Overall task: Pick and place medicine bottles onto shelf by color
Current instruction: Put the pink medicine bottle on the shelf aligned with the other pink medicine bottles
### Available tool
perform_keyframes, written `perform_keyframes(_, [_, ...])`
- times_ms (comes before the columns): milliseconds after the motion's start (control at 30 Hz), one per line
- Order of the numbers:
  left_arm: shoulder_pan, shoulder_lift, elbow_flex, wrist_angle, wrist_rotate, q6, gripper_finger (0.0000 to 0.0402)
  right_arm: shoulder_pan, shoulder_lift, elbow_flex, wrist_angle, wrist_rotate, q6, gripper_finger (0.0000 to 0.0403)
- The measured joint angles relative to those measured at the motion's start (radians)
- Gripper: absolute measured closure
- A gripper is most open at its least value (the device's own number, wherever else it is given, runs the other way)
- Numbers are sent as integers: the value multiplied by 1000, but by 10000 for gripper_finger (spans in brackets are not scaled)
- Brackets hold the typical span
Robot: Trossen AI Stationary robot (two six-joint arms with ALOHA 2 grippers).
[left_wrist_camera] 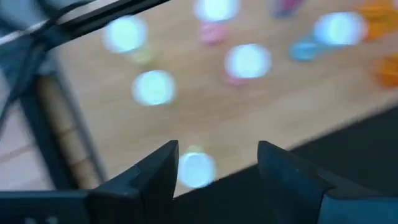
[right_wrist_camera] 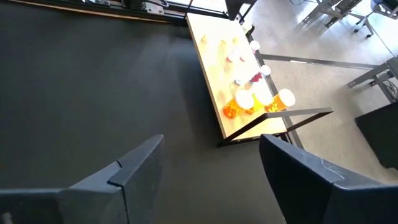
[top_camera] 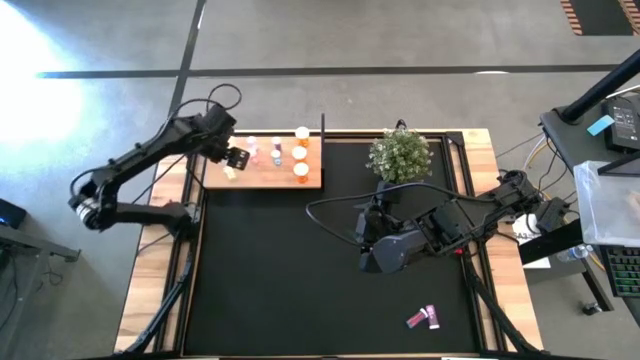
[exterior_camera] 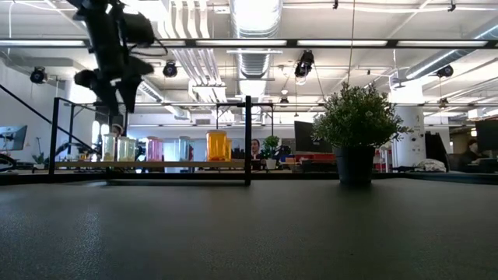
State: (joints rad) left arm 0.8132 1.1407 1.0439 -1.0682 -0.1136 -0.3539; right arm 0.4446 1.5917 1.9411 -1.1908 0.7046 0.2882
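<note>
The shelf (top_camera: 262, 175), a light-wood board with black posts, lies at the mat's far left. Several white-capped medicine bottles stand on it: orange ones (top_camera: 300, 152) at its right end, pink ones (top_camera: 252, 150) in the middle, yellowish ones (exterior_camera: 117, 148) at the left. My left gripper (left_wrist_camera: 217, 165) is open above the shelf's left part (top_camera: 237, 158). A white-capped yellowish bottle (left_wrist_camera: 196, 169) stands on the board below its fingers. My right gripper (right_wrist_camera: 211, 162) is open and empty over the middle of the mat (top_camera: 366, 250). Two pink bottles (top_camera: 422, 318) lie on the mat, near right.
A small green plant (top_camera: 400, 155) in a dark pot stands at the mat's far edge, right of the shelf and just beyond my right arm. The black mat (top_camera: 280, 290) covers the table inside a wooden rim. A black post (exterior_camera: 248, 140) stands at the shelf's right end.
</note>
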Motion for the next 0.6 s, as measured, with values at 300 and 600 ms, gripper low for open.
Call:
perform_keyframes(300, [-147,-166,-56,168,82,23,198,0,0,0,0,0,0,154])
perform_keyframes(600, [-460,-281,-241,655,94,50,198,0,0,0,0,0,0,154])
